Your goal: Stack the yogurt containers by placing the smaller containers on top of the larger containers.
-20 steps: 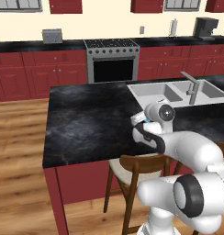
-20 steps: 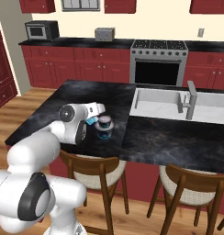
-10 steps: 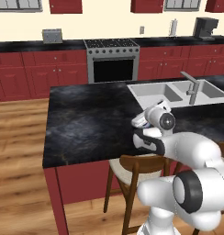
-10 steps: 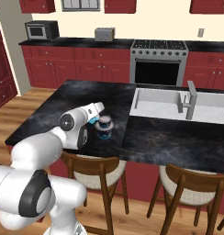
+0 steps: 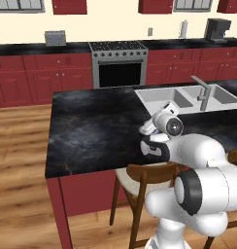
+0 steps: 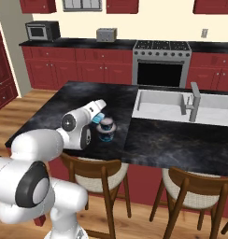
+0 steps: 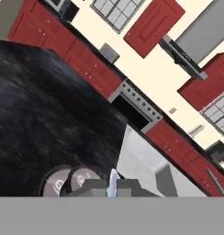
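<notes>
My gripper (image 6: 100, 115) hangs low over the black marbled island counter (image 6: 64, 112), and between its two dark finger tips (image 7: 98, 186) the hand view shows a thin pale-blue sliver with a whitish edge, the tiny light-blue squarish cup (image 6: 98, 117), pinched in a narrow grip. In the right base view this cup appears as a small light-blue patch at the end of my white hand, just above and beside the round cups. Directly below the hand, two round cups stand stacked one on top of the other on the counter: in the hand view their flat, pale pinkish-grey circular lids read as the wider round cup (image 7: 54, 183) and the narrower round cup (image 7: 84, 178). In the right base view one of them shows a dark blue cylindrical body (image 6: 106, 130) under a pale lid. In the left base view my arm's white housing covers the cups. Beyond the cups, a matte grey double-basin sink (image 6: 167, 105) with an angular faucet (image 6: 194, 101) is set into the counter. Farther back stand red cabinets (image 6: 92, 70), a steel-fronted oven (image 6: 160, 65) and a boxy toaster (image 6: 106, 34).
</notes>
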Controlling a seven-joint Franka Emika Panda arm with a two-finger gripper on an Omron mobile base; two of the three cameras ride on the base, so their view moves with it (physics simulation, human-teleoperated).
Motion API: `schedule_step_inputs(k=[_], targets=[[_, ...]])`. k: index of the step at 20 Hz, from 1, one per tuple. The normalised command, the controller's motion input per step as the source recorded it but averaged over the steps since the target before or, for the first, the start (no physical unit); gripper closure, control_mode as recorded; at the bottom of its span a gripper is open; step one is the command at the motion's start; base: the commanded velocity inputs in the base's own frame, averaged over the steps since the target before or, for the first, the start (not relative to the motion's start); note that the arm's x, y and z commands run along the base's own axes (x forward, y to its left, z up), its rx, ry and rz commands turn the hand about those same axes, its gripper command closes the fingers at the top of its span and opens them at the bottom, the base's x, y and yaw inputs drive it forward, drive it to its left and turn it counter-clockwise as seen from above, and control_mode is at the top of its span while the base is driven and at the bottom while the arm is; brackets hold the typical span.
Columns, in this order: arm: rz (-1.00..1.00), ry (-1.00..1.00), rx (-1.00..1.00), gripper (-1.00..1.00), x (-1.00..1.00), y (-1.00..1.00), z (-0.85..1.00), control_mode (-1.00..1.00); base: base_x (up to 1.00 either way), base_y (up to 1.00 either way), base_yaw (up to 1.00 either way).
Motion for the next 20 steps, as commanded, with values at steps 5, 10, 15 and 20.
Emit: schedule_step_inputs(k=[5,10,15,20], targets=[[-0.04,0.0,-0.17,1.0,0.11,0.21,0.01,-1.0,0.0,0.0,0.0],[-0.04,0.0,-0.13,1.0,0.11,0.26,0.0,-1.0,0.0,0.0,0.0],[-0.01,0.0,-0.09,1.0,0.15,0.11,-0.01,-1.0,0.0,0.0,0.0],[0.0,0.0,-0.02,1.0,0.2,0.0,-0.08,-1.0,0.0,0.0,0.0]])
